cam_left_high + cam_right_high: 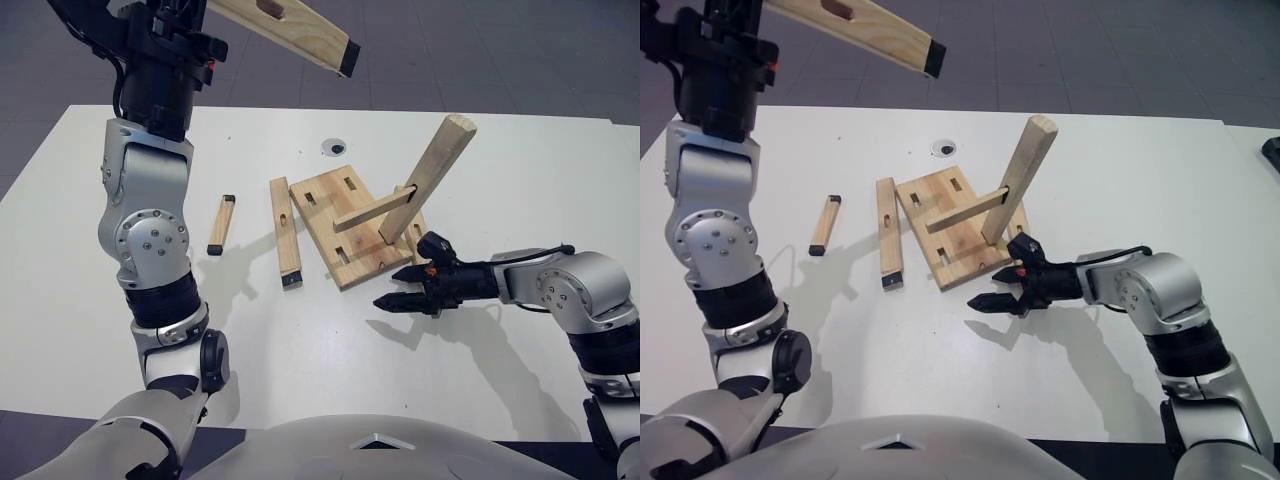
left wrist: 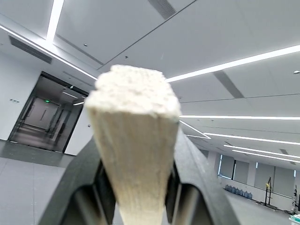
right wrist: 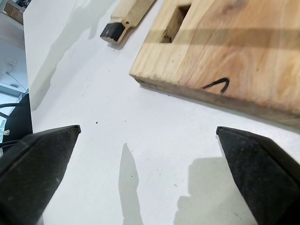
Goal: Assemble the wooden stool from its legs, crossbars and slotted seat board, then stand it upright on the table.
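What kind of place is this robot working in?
Probably a large lab or office hall: a white worktable carrying the seat board, grey tiled floor beyond it, and long ceiling strip lights above the held leg.

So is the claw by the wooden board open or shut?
Open. The right claw has its two black fingertips spread wide apart, with bare table between them and nothing held.
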Action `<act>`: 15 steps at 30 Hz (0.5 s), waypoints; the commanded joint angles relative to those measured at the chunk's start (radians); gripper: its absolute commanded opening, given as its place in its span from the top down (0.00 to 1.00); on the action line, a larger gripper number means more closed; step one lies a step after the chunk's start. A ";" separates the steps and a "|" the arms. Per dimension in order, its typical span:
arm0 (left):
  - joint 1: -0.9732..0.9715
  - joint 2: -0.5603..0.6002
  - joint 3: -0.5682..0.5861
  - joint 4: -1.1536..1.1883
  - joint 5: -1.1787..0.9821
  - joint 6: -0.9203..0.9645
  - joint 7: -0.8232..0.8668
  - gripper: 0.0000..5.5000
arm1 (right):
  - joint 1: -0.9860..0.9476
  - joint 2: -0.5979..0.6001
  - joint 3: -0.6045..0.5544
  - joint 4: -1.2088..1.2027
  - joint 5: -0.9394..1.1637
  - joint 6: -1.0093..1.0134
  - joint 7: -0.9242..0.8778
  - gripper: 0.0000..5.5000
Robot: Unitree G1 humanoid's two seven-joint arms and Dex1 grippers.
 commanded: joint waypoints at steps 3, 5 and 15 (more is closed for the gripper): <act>-0.034 -0.006 0.026 0.041 0.026 -0.026 0.036 0.81 | -0.031 0.090 0.022 0.008 0.017 0.053 -0.042 0.02; -0.033 -0.003 0.024 0.056 0.036 -0.026 0.040 0.81 | -0.037 0.145 0.033 0.027 0.012 0.057 -0.071 0.02; -0.039 0.028 0.008 0.109 0.123 -0.016 0.059 0.81 | -0.091 0.353 -0.018 0.161 -0.031 -0.009 -0.203 0.02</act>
